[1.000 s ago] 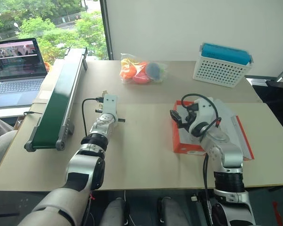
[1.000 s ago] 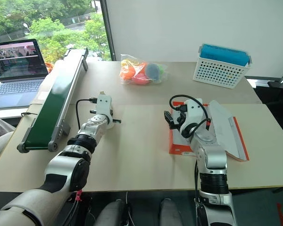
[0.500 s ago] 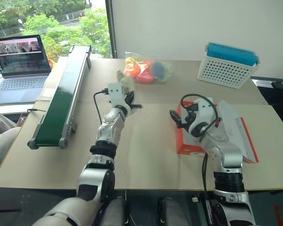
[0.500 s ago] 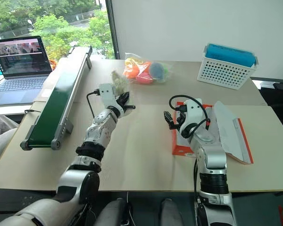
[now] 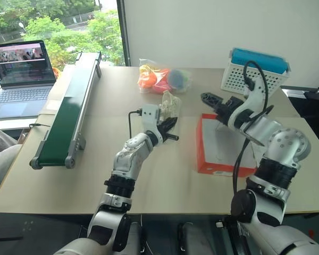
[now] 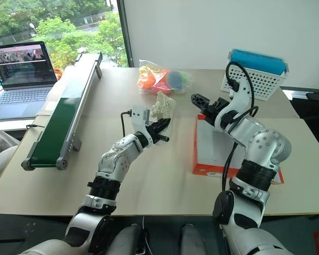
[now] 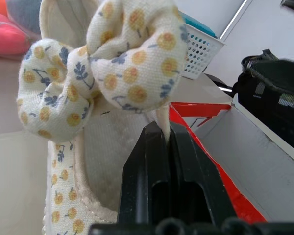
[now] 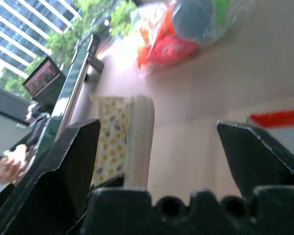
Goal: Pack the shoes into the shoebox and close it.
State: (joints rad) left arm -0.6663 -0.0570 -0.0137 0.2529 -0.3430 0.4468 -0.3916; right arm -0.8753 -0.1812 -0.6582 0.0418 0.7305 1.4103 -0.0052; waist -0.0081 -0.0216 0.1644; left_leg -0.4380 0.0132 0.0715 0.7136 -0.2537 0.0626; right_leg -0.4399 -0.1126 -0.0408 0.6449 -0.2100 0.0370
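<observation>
Evidently the left gripper (image 6: 160,129), clamped on a floral cloth shoe (image 6: 162,108), carries it toward the open shoebox (image 6: 202,154), while the right gripper (image 6: 201,101) hovers over the box's far edge, jaws apart, ready to receive.

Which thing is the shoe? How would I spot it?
Find the orange-red shoebox on the table's right side. Just left of it, the left gripper holds up the shoe. It is cream cloth dotted with little yellow flowers, unlike the bright toys in the bag behind.

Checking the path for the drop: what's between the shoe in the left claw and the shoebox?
Only bare table separates the shoe, held in the left claw, from the shoebox, as the right eye view shows.
</observation>
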